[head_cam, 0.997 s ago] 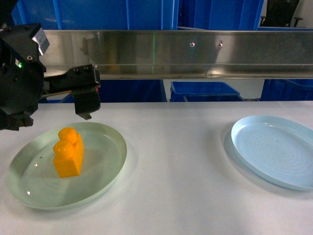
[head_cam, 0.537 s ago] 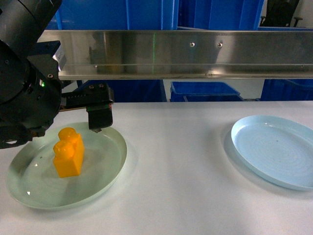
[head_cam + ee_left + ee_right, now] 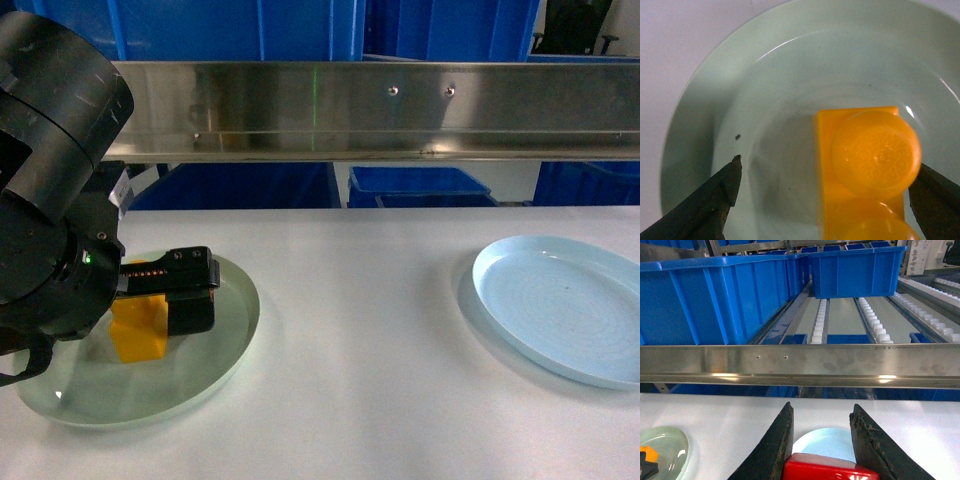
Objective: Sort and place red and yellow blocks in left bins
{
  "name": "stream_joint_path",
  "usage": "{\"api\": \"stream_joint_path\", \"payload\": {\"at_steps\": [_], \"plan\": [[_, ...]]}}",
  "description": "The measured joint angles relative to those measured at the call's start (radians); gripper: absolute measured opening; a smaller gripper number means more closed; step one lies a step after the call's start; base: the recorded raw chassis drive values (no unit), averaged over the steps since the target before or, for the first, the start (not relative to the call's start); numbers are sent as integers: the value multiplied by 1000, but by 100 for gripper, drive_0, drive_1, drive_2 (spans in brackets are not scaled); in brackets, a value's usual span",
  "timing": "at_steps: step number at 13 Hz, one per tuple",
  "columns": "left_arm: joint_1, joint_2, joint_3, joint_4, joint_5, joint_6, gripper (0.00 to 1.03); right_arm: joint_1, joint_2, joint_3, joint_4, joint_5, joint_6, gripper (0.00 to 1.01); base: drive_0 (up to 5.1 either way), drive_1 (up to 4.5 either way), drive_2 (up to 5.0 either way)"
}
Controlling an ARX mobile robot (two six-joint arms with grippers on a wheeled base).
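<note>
A yellow block [image 3: 138, 332] stands in the pale green plate [image 3: 238, 310] at the left of the table. My left gripper [image 3: 190, 303] hangs low over that plate and is open. In the left wrist view the yellow block [image 3: 867, 165] lies between the dark fingertips [image 3: 730, 180], close against the right one and well apart from the left one. My right gripper [image 3: 822, 410] is shut on a red block [image 3: 826, 470] and is out of the head view. It is held above the table with the light blue plate [image 3: 827, 442] beyond it.
The light blue plate [image 3: 565, 305] sits at the right of the table. A steel rail [image 3: 380, 110] runs along the table's far edge, with blue bins [image 3: 715, 295] on roller racks behind it. The left arm's bulky black body [image 3: 50, 240] covers the plate's left part.
The left arm has come almost straight down. Its open gripper now sits low over the plate, straddling the yellow block.
</note>
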Motion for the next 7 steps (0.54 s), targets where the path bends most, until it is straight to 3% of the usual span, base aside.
{"api": "stream_joint_path", "payload": {"at_steps": [4,7], "plan": [[-2,1,-8,36,-3,21,97,0,0,0,0,0,0,28,0,0,0],[-5,30,-23,79,-27,27,68,0,0,0,0,0,0,28,0,0,0]]}}
